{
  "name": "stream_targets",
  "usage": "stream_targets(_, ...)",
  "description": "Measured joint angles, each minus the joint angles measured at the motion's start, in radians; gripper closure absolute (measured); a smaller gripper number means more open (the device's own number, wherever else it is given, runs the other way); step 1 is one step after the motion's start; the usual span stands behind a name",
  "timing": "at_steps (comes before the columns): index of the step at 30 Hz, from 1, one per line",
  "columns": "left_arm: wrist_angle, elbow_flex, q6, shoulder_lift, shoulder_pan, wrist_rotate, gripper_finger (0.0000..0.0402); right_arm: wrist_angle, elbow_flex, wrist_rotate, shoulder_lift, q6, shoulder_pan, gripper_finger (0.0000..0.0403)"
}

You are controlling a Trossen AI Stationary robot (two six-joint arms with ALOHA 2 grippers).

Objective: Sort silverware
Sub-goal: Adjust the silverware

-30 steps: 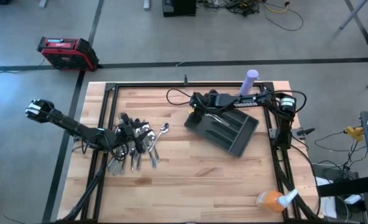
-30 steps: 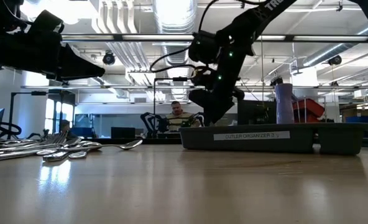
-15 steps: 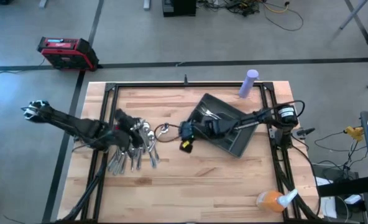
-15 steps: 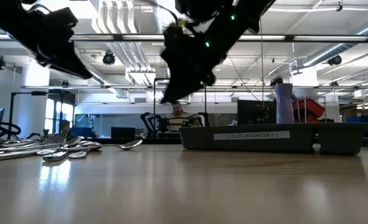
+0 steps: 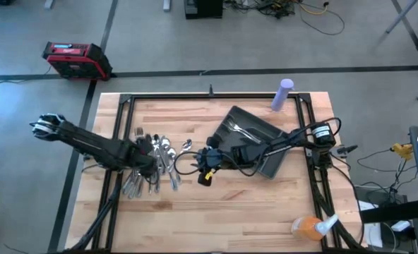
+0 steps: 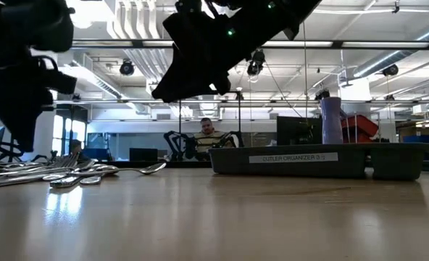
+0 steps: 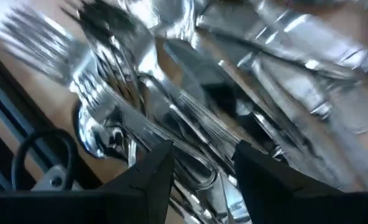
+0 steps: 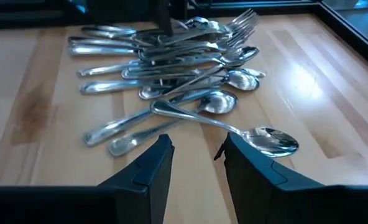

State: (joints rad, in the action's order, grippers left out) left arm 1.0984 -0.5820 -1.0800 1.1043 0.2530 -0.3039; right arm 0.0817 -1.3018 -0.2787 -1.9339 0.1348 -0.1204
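Bare table (image 5: 251, 204) nearside (silverware (image 5: 152, 166) blocks left).

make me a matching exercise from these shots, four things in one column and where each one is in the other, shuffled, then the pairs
Things
1. silverware pile
2. dark tray
3. purple bottle
4. orange object

Places
A. far edge of the table, right of centre
B. near right corner of the table
C. left part of the table, under the left gripper
D. right of centre, turned at an angle, a few pieces of silverware inside

Pairs: 1-C, 2-D, 3-A, 4-B

The right gripper is open between the pile and the tray.
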Motion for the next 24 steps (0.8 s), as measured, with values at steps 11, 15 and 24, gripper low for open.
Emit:
stream_targets(11,-0.102,0.012,0.153,0.279,-0.08,0.032,0.0273,0.007,-0.001,0.0,-0.001,0.021,-0.004,0.0301)
stream_targets(15,-0.264,-0.037,0.337,0.301,-0.082,0.006,0.0281,0.012,-0.001,0.0,-0.001,0.021,-0.004,0.0305)
stream_targets(24,0.123,-0.201,0.241,0.241,-0.135,-0.07,0.0283,0.004,-0.002,0.0,-0.002,0.021,-0.004,0.0297)
